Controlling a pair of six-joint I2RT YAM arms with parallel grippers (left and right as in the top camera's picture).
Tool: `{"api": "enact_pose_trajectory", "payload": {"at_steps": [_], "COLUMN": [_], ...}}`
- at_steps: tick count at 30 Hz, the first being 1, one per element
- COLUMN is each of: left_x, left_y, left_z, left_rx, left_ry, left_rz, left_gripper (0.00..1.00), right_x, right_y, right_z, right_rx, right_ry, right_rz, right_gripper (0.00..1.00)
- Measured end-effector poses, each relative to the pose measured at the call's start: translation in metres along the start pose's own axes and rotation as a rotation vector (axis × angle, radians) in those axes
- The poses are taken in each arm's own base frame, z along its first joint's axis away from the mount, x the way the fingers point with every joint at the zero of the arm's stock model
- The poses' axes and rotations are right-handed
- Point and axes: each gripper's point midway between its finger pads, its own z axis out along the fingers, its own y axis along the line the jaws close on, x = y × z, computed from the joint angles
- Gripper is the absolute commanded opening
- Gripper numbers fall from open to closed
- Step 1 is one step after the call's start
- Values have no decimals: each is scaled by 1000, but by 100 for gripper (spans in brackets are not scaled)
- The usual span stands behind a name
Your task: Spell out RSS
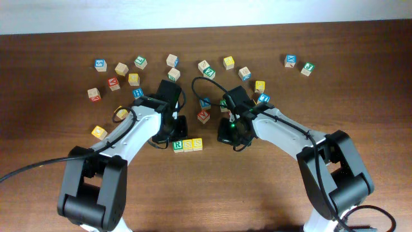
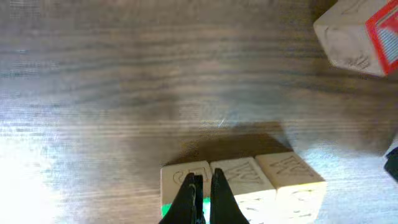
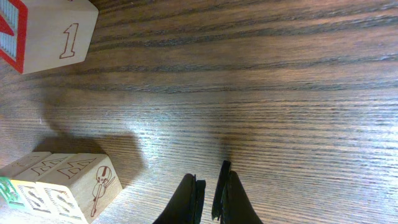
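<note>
The left tool hangs over the wooden table, its black fingers pressed together with nothing between them. Its tips sit over the seam between the first two blocks in a row of three cubes, which touch side by side. The leftmost cube shows a green edge. A red-faced cube lies well apart.

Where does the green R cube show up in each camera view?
Overhead: green R cube sits lower centre, at the left end of the three-cube row.
Left wrist: at the bottom edge, left end of the row.
Right wrist: in the bottom-left corner, mostly cut off.
Shared landmark: the two yellow S cubes lined up beside it.
</note>
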Motion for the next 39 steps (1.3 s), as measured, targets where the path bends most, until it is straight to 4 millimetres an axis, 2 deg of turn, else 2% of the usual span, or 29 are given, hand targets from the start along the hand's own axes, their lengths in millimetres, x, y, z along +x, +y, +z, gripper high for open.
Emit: {"api": "enact_pose_trajectory", "payload": {"at_steps": [3,5,7,8,9,12,13,16,23,32,39], "left_x": [-4,-17,-22,-13,-8,6,15,24,25,23,21], "left_y": [1,9,27,44,51,52,53,49,21,23,24], "left_z": [-4,-18,-29,-32,-32,-19,-11,2,8,8,8], "left_rx": [1,2,-8,-34,-45,-53,-56,-33,27,19,9], "left_ry": [-4,-15,1,52,71,101,118,130,115,107,97], "left_rz": [-9,-48,-105,-155,-175,-174,-177,-174,-134,-135,-133], "left_gripper": [0,0,0,0,0,0,0,0,0,1,5], "right_x": [0,0,0,1,1,13,18,20,26,25,32], "right_y": [0,1,4,8,15,34,38,39,46,51,42], "right_z": [0,0,0,1,2,8,9,9,11,12,13], "right_rx": [-1,-8,-19,-26,-41,-62,-62,-62,-68,-94,-57], "right_ry": [0,2,3,1,-9,-8,-1,2,7,8,39], "right_rz": [0,-1,-5,-14,-27,-61,-70,-59,-69,-74,-53], "right_gripper": [4,4,4,4,4,4,4,4,4,4,5]}}
